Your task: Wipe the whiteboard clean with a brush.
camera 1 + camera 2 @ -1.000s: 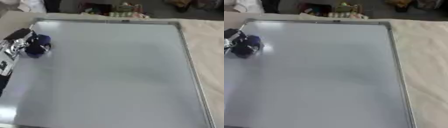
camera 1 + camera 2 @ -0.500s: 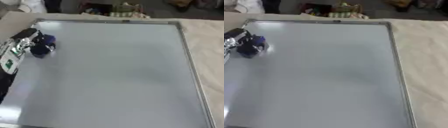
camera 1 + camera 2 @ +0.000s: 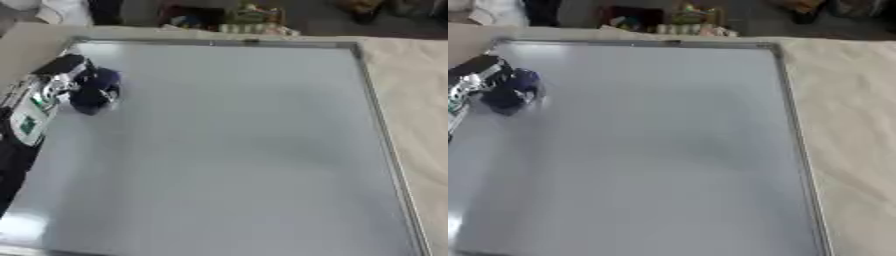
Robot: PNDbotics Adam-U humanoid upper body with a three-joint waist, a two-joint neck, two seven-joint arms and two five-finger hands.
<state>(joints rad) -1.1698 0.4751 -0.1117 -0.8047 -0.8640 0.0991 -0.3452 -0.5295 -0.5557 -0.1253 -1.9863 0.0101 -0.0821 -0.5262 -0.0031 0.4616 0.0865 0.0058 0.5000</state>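
A large whiteboard (image 3: 236, 150) with a metal frame lies flat and fills most of both views; its surface looks plain grey-white with no marks that I can make out. My left hand (image 3: 59, 82) comes in from the left edge, over the board's upper left part, with its fingers curled round a dark blue brush (image 3: 92, 92) that rests on the board. My right hand shows in no view.
The board lies on a beige cloth (image 3: 420, 100) that shows along the right side. Past the far edge stand some small coloured items (image 3: 249, 17) and dark shapes.
My left hand has carried the blue brush a little to the right, away from the far left corner.
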